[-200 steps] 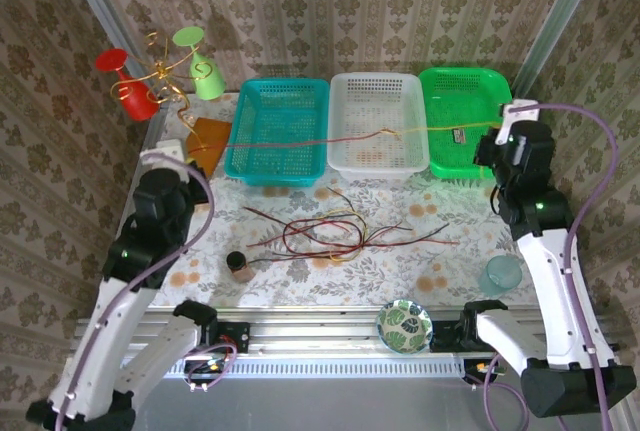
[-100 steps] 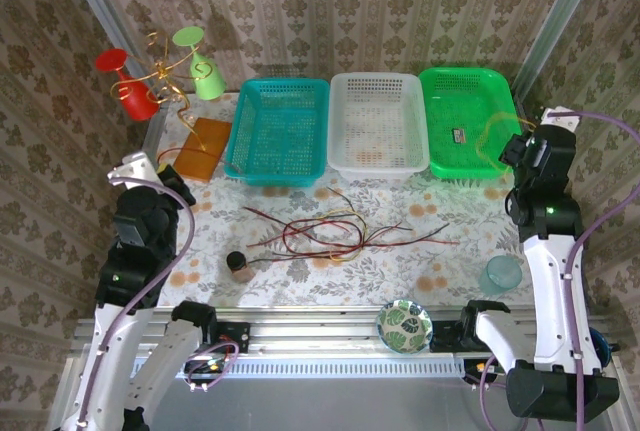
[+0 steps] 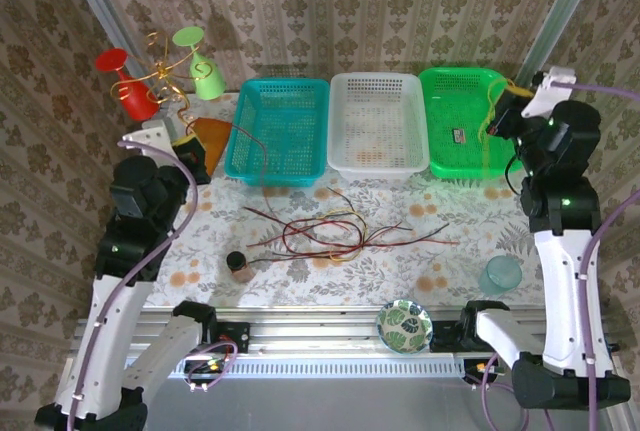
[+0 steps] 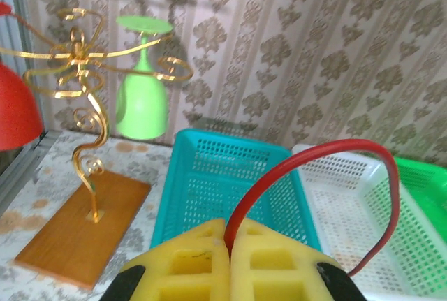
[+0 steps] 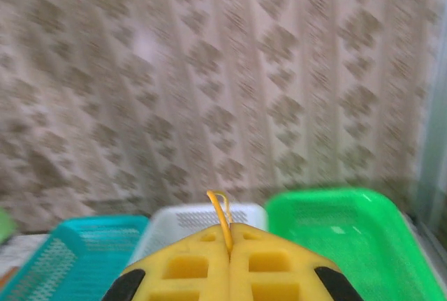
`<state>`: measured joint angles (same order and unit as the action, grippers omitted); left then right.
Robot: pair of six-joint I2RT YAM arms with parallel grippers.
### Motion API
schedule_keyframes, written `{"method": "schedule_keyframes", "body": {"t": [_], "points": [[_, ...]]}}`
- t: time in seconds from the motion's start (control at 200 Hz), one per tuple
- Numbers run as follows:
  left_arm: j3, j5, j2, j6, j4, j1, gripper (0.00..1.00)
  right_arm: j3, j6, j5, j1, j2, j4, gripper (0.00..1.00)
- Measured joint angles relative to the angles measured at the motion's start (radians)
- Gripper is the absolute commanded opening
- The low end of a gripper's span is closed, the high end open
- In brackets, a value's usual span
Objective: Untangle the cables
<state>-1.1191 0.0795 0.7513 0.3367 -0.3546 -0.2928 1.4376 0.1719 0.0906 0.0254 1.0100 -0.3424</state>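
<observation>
Shut off along the far side by teal basket, white basket and green basket, side by side. Crowded at the far left corner by the gold wire stand, just beside the left gripper. Crossed in the air by the red cable arching from its pinched pads toward the teal basket; on the other side by the yellow cable, pinched in the right gripper above the green basket. Littered mid-table with the cables. Passable on bare tablecloth between heap and baskets, and rightward to the clear cup. Narrowed near the rail by a small dark pot and a patterned bowl.
</observation>
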Motion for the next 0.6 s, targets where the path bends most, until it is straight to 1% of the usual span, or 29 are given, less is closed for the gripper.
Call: {"method": "schedule_keyframes", "body": {"t": [0.17, 0.295, 0.465, 0.6], "points": [[-0.038, -0.023, 0.008, -0.001, 0.039, -0.001, 0.0, 0.167, 0.0, 0.027, -0.138, 0.111, 0.034, 0.0], [0.001, -0.032, 0.005, 0.001, 0.06, -0.004, 0.0, 0.241, 0.013, 0.027, -0.214, 0.233, 0.092, 0.0], [0.104, -0.031, -0.013, 0.024, 0.067, -0.023, 0.0, 0.328, 0.023, 0.026, -0.285, 0.446, 0.132, 0.0], [0.156, -0.03, -0.023, 0.046, 0.061, -0.042, 0.0, 0.388, 0.007, 0.017, -0.312, 0.583, 0.122, 0.0]]}}
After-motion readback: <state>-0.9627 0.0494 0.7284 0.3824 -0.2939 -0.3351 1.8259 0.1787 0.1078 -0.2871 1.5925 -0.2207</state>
